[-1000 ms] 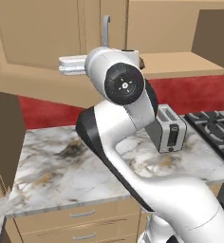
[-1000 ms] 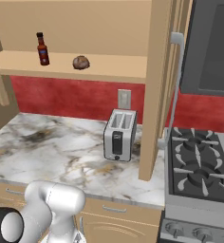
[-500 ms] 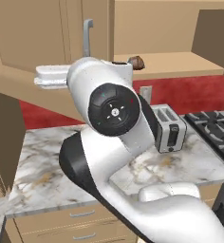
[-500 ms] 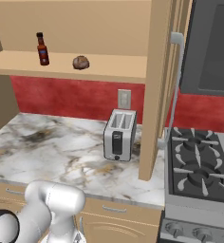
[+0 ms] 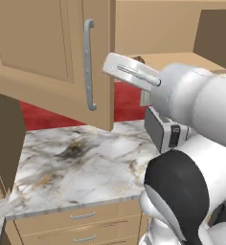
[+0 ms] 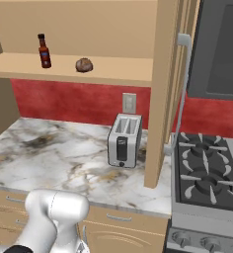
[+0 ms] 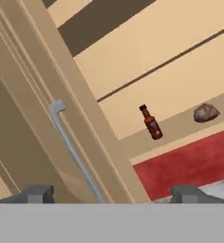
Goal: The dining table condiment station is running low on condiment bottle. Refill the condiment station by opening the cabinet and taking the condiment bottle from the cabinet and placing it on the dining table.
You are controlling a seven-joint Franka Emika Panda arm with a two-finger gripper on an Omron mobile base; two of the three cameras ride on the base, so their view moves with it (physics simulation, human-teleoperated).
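The gripper (image 7: pixel 111 194), fingers apart and holding nothing, faces the open cabinet (image 7: pixel 61 85); the bottle (image 7: pixel 151 123) stands well beyond it on the shelf (image 7: pixel 180 126), near a brown lump (image 7: pixel 206 113).

You are looking at a home kitchen. A white-grey marble countertop veined with gold (image 6: pixel 64 158) runs along a red backsplash wall (image 6: pixel 79 101), with tan drawers with short horizontal handles (image 5: pixel 81 222) below it. A silver two-slot toaster (image 6: pixel 124 141) stands on the counter under a white wall outlet (image 6: pixel 129 103). To its right sits a black gas stove with cast grates (image 6: pixel 207 173). Above hangs a light tan wooden wall cabinet (image 5: pixel 52 52) with a long silver bar handle (image 5: pixel 89 72), its door open.
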